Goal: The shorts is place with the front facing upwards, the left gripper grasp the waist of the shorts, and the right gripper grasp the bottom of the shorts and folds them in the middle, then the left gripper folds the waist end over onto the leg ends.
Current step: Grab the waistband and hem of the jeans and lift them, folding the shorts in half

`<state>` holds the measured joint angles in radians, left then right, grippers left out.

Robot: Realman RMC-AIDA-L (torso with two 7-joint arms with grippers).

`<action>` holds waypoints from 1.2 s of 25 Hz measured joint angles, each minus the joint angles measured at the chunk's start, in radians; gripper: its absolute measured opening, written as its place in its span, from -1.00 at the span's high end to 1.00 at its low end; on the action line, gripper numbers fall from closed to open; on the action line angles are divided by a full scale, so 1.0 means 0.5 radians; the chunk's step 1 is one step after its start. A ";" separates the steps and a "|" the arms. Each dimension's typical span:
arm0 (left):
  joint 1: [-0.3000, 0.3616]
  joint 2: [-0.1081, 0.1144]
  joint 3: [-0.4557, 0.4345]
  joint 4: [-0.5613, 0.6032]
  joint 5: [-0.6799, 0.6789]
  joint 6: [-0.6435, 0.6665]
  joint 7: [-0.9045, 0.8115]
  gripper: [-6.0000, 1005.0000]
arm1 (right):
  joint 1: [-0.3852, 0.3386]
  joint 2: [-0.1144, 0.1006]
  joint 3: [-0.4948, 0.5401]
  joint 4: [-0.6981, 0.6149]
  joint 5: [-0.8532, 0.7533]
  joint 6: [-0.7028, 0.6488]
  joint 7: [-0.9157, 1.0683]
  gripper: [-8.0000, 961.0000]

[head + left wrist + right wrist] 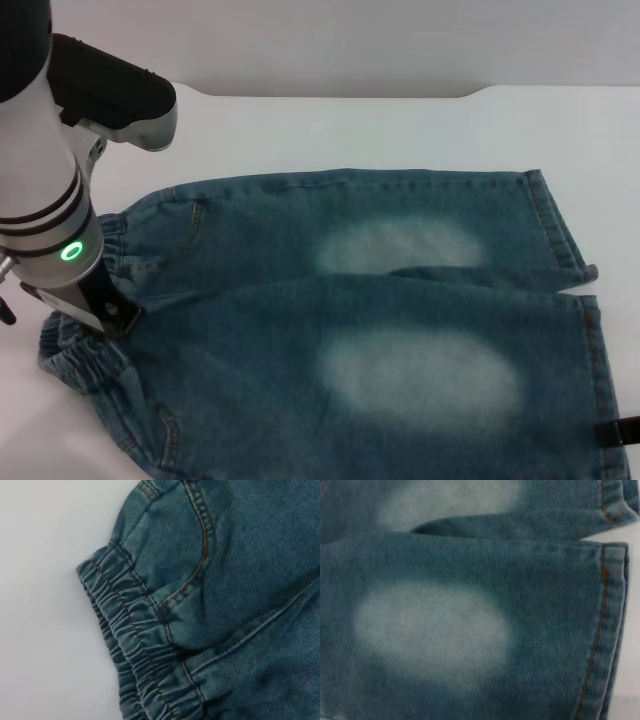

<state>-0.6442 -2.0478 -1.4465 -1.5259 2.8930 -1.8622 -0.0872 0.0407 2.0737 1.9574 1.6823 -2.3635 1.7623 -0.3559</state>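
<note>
The blue denim shorts (350, 320) lie flat on the white table, front up, with a pale oval patch on each leg. Their ruched elastic waist (75, 355) is at the left, and the left wrist view shows it close up (135, 645) beside a stitched front pocket. My left gripper (108, 312) hangs low over the waist, just above or on the cloth. The leg ends with their stitched hems (565, 235) are at the right; the right wrist view shows the near hem (607, 630). Only a black sliver of my right gripper (622, 432) shows, by the near leg's hem.
The white table (350, 130) extends beyond the shorts at the back and left. Its far edge runs along the top of the head view. The shorts' near leg runs off the bottom of that view.
</note>
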 joint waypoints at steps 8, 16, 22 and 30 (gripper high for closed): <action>-0.012 0.000 0.004 0.018 0.000 0.014 0.000 0.95 | -0.028 0.000 0.000 -0.002 -0.007 0.013 0.015 -0.52; -0.041 -0.002 0.025 0.058 0.000 0.021 0.000 0.95 | -0.051 -0.002 0.000 -0.075 -0.010 0.021 0.007 -0.52; -0.045 -0.005 0.028 0.061 0.000 0.047 0.000 0.95 | -0.050 -0.002 0.000 -0.141 -0.010 0.006 -0.016 -0.52; -0.046 -0.006 0.028 0.076 -0.002 0.048 0.000 0.95 | -0.038 0.000 0.000 -0.162 -0.010 -0.015 -0.021 -0.52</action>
<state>-0.6674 -2.0509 -1.4327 -1.4878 2.8922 -1.8385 -0.0874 0.0218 2.0737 1.9574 1.6012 -2.3685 1.7547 -0.3666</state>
